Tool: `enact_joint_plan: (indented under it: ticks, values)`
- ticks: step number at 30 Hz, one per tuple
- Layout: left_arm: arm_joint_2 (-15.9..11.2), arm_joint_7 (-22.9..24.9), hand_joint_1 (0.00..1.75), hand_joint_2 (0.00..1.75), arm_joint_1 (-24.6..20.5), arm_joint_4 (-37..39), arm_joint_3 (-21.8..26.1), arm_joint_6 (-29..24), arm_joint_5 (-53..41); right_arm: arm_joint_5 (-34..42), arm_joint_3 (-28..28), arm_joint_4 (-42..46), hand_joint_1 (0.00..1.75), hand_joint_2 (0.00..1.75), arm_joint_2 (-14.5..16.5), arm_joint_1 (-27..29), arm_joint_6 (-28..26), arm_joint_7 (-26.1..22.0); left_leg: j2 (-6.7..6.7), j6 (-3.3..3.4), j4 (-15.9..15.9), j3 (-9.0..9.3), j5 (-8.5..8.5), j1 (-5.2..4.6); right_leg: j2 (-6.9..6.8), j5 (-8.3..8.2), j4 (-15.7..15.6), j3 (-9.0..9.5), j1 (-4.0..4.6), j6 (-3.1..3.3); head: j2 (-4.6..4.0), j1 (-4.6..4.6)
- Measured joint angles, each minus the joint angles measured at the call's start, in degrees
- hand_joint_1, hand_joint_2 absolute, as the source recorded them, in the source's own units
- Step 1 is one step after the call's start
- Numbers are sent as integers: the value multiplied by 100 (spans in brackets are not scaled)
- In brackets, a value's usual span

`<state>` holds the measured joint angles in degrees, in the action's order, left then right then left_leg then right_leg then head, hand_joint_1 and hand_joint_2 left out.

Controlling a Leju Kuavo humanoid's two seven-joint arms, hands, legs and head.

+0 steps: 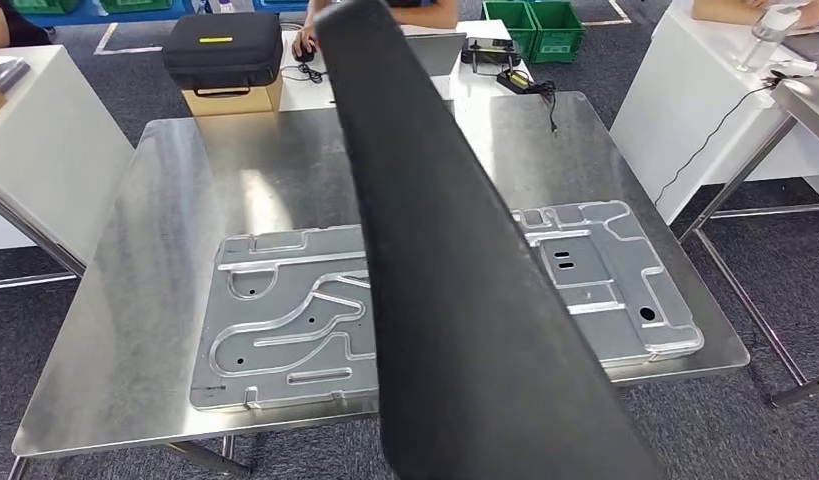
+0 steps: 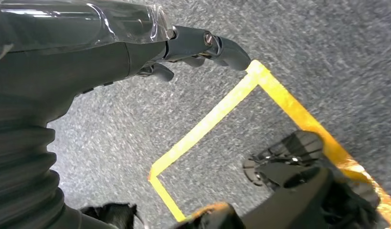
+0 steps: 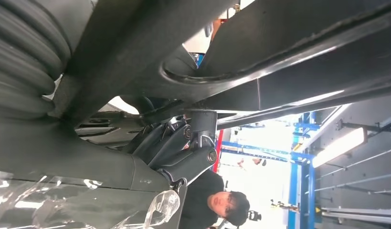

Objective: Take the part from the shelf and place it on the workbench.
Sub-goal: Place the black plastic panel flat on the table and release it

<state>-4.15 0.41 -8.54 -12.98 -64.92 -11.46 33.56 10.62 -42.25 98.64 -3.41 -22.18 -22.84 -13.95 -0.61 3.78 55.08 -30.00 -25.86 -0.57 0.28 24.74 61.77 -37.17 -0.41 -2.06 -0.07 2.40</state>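
- Here, the steel counter (image 1: 135,330) spreads below the robot's head camera, already carrying a large stamped metal plate (image 1: 285,330) that lies flat near its front edge.
- Across the middle of that view runs the part (image 1: 445,300), a long dark panel held tilted over the counter and above the plate, not yet set down.
- The right hand (image 3: 184,148) grips the part from beneath, its dark fingers curled up against the panel's underside in the right wrist view; how firmly the panel sits in the grasp cannot be told.
- The left hand (image 2: 193,47) hangs over the grey floor (image 2: 327,47) near a yellow tape line (image 2: 207,124), fingers loosely curled and holding nothing.
- A black case (image 1: 223,50) on a cardboard box, a laptop and cables sit on the white table beyond the counter.
- Risk, as judged: held by one hand, the long panel may swing or slip as it lowers, and a leading edge could strike the metal plate or land across it rather than on bare steel.
- A person stands close by in the right wrist view, within the panel's likely sweep.
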Motion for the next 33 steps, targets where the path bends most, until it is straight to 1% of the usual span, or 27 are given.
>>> enact_joint_plan:
  ticks: [1,2,4,6,7,8,10,11,12,13,14,15,16,17,19,21,22,23,25,26,27,28,29,30,31,32,33]
  values:
    - [16,-5,0,175,-6,0,7,-8,-8,-4,1,6,175,175,-5,-7,-1,1,-3,-24,3,23,-34,-9,-2,-124,-324,139,14,28,0,2]
    - [25,-8,0,175,-14,0,11,-14,-14,-4,3,13,175,175,-9,-12,-1,2,-2,-49,2,33,-61,-15,-1,-164,-505,214,29,52,0,5]
    - [30,-6,0,175,-34,0,16,-22,-26,-3,7,27,175,175,-16,-18,-1,4,7,-109,-13,45,-97,-13,5,-132,-584,238,38,90,1,7]
    - [24,4,0,175,-54,-1,17,-20,-48,-2,11,37,175,175,-21,-19,-1,0,16,-178,68,25,-173,0,15,-123,-624,278,4,144,1,10]
    - [21,9,0,175,-70,-2,18,-20,-64,-3,13,41,175,175,-21,-20,-1,-4,19,-218,261,-61,-274,7,16,-116,-644,305,-23,172,1,16]
    - [21,18,0,175,-81,-2,18,-19,-82,-4,13,43,175,175,-22,-20,-1,-7,21,-256,587,-226,-418,36,16,-102,-652,329,-40,197,0,24]
    - [20,37,0,175,-93,-2,19,-19,-107,-8,14,44,175,175,-25,-13,-1,-10,23,-336,1417,-695,-700,97,20,-61,-652,363,-56,221,0,37]
    - [20,44,0,175,-95,-2,20,-19,-113,-11,14,44,175,175,-27,-5,-2,-10,24,-371,1677,-876,-730,129,25,-36,-651,388,-62,216,0,39]
    - [20,50,0,175,-98,-2,21,-19,-116,-14,14,44,175,175,-30,2,-3,-10,25,-401,1710,-951,-638,156,30,-6,-651,425,-69,202,0,40]
    - [20,52,0,175,-101,-2,22,-19,-117,-21,14,44,175,175,-31,6,-4,-10,26,-424,1484,-899,-429,176,35,27,-650,475,-77,184,0,41]
    - [20,55,0,175,-104,-2,21,-19,-120,-26,14,45,175,175,-32,5,-5,-10,29,-436,1070,-753,-143,191,40,66,-650,535,-83,161,0,41]
    - [20,58,0,175,-102,-2,21,-17,-121,-31,14,45,175,175,-34,3,-7,-10,31,-432,652,-586,85,194,41,101,-656,584,-83,133,0,42]
    - [20,60,0,175,-100,-2,21,-15,-121,-34,14,45,175,175,-35,-2,-10,-10,33,-412,301,-442,236,182,43,128,-658,614,-78,103,1,42]
    - [20,63,0,175,-101,-2,21,-13,-121,-35,15,45,175,175,-36,-4,-14,-10,33,-380,100,-364,296,165,44,143,-662,621,-70,71,1,43]
    - [20,72,0,175,-95,-2,21,-10,-120,-35,17,47,175,175,-37,-5,-20,-6,27,-305,22,-343,258,125,42,151,-678,610,-64,10,1,40]
    - [20,74,0,175,-83,-2,20,-10,-121,-38,20,60,175,175,-39,-9,-20,-3,24,-231,-7,-315,254,141,31,203,-630,601,-79,-50,1,37]
    - [20,72,0,175,-83,-2,21,-10,-121,-41,22,67,175,175,-40,-18,-21,-3,23,-190,-30,-285,250,153,25,285,-475,538,-83,-73,1,33]
    - [20,71,0,175,-87,-2,21,-10,-121,-43,24,74,175,175,-42,-24,-22,-2,24,-152,-48,-250,240,165,18,417,-190,405,-88,-90,1,30]
    - [21,68,0,175,-95,-2,22,-9,-121,-46,29,76,175,175,-51,-23,-32,5,25,-94,-50,-198,197,158,14,723,638,-39,-87,-115,0,23]
    - [22,69,0,175,-93,-2,22,-8,-121,-45,32,75,175,175,-59,-14,-36,10,24,-82,-50,-170,175,156,13,790,961,-243,-87,-126,0,23]
    - [25,69,0,175,-86,-2,21,-6,-121,-44,34,75,175,175,-67,-8,-39,15,22,-78,-49,-139,150,155,12,742,1084,-358,-89,-135,0,22]
    - [29,69,0,175,-77,-3,21,-4,-121,-44,36,74,175,175,-72,-5,-40,18,17,-85,-48,-102,122,159,9,578,962,-351,-94,-141,0,22]
    - [34,70,0,175,-70,-3,20,-3,-121,-44,37,74,175,175,-75,-6,-39,22,11,-103,-46,-58,91,164,3,337,626,-233,-102,-145,0,22]
    - [39,69,0,175,-65,-4,20,1,-121,-44,38,74,175,175,-77,-9,-39,28,5,-131,-43,-18,55,166,-5,105,192,-57,-112,-147,0,22]
    - [43,69,0,175,-66,-4,21,5,-121,-45,40,74,175,175,-76,-15,-38,34,-1,-167,-31,11,16,153,-6,-48,-184,108,-112,-136,0,22]
    - [45,69,0,175,-68,-4,21,10,-120,-46,41,74,175,175,-76,-20,-38,42,-4,-202,-28,29,-14,139,-4,-125,-438,220,-110,-115,0,25]
    - [45,69,0,175,-68,-4,22,14,-120,-50,42,73,175,175,-77,-24,-38,49,-3,-232,-32,36,-34,128,0,-129,-555,269,-99,-85,0,26]
